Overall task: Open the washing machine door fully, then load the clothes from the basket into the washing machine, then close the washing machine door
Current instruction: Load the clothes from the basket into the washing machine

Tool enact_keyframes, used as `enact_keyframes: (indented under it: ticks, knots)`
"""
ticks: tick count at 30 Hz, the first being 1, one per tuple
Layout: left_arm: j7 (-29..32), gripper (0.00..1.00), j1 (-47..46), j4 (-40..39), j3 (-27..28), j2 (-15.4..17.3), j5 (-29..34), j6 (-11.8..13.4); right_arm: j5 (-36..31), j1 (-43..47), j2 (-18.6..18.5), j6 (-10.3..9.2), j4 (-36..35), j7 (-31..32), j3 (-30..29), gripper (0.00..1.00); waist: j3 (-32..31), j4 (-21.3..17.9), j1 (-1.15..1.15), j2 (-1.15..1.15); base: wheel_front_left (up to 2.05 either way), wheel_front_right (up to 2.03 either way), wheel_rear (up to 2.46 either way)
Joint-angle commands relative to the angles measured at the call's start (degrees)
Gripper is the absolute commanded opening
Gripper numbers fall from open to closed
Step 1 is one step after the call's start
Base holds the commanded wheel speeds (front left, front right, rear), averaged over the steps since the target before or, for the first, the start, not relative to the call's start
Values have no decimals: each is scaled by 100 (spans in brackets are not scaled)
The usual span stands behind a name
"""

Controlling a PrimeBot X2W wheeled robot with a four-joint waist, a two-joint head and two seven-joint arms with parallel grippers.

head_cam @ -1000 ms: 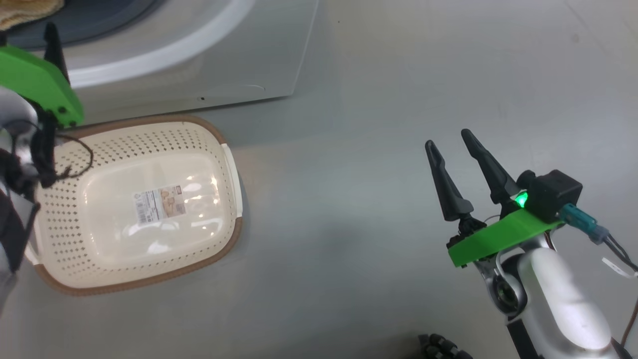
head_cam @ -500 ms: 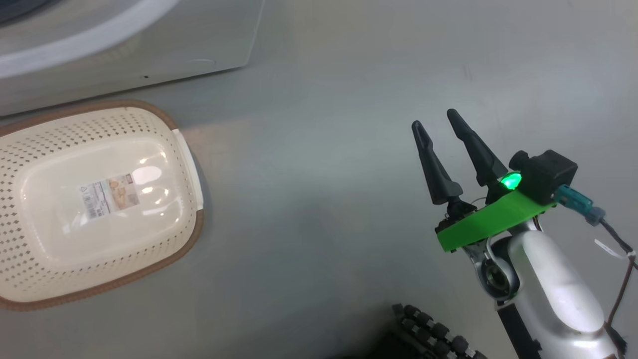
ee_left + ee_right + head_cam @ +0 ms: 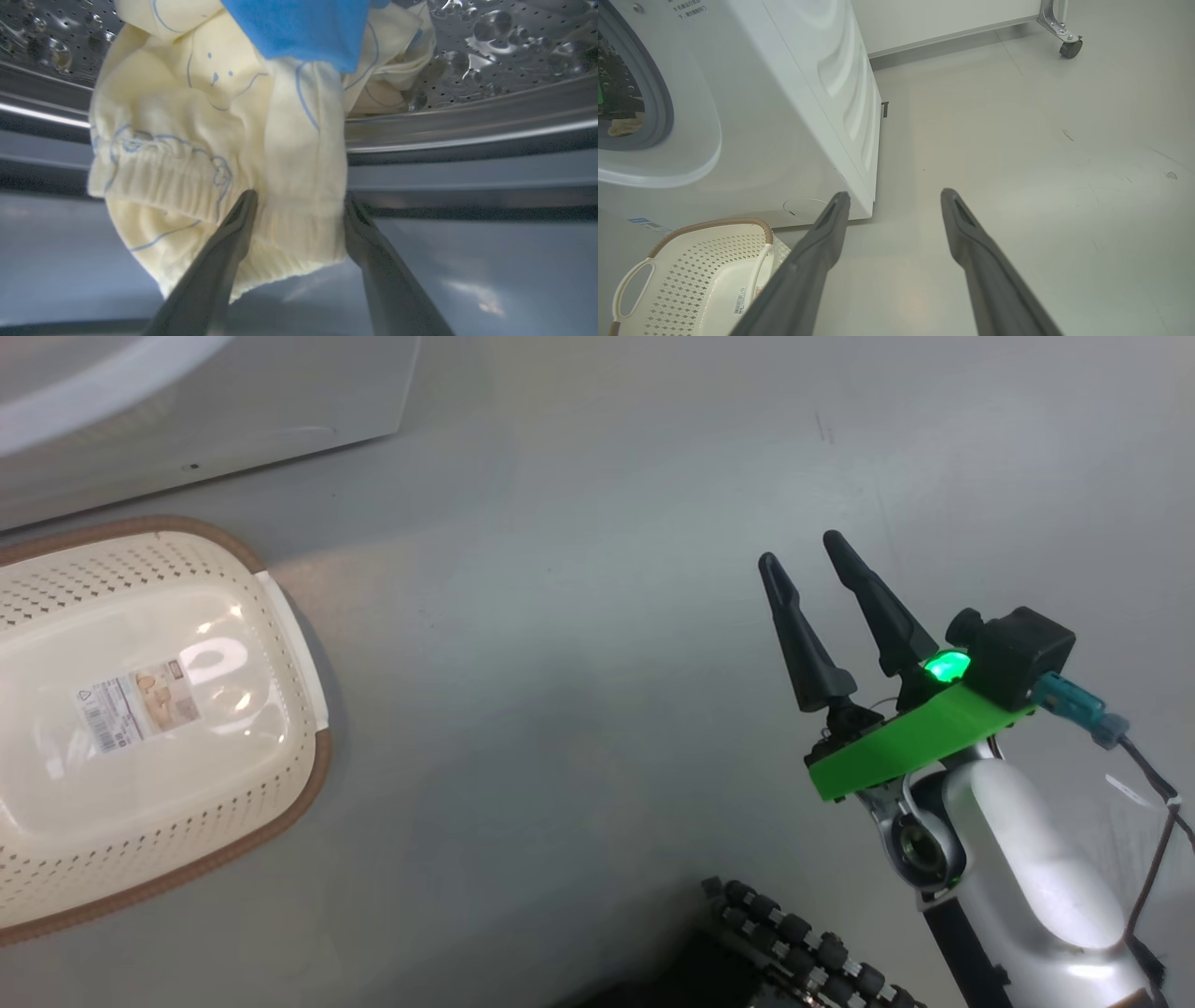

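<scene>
Open grey floor (image 3: 579,709) stretches between the basket (image 3: 317,761) and the right end effector (image 3: 799,549). The washing machine (image 3: 233,401) walls off the space just behind the basket. At the drum (image 3: 490,37) lip, bunched clothes (image 3: 187,140) block the way before the left end effector (image 3: 300,195), its fingers parted.

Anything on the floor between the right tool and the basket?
No. In the head view, the stretch of grey floor between the right tool and the basket is bare.
</scene>
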Motion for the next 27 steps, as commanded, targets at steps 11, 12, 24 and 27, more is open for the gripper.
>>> enact_keyframes:
  ticks: [11,12,24,27]
  knots:
    - [-396,0,-620,-455,133,446,232,-8,65,-36,-20,-16,-160,-56,150,100,120,8,0,0,0,0,0]
    - [-517,0,-678,-470,167,486,239,-40,76,-52,-20,-16,-170,-56,174,100,160,-16,0,0,0,0,0]
    - [-2061,0,-1491,-432,282,986,786,-199,297,-241,-20,-16,-253,-57,410,100,829,-392,0,0,0,0,0]
    - [-2591,0,-1743,-333,238,1028,1005,-222,367,-293,-20,-16,-275,-57,489,100,969,-459,0,0,0,0,0]
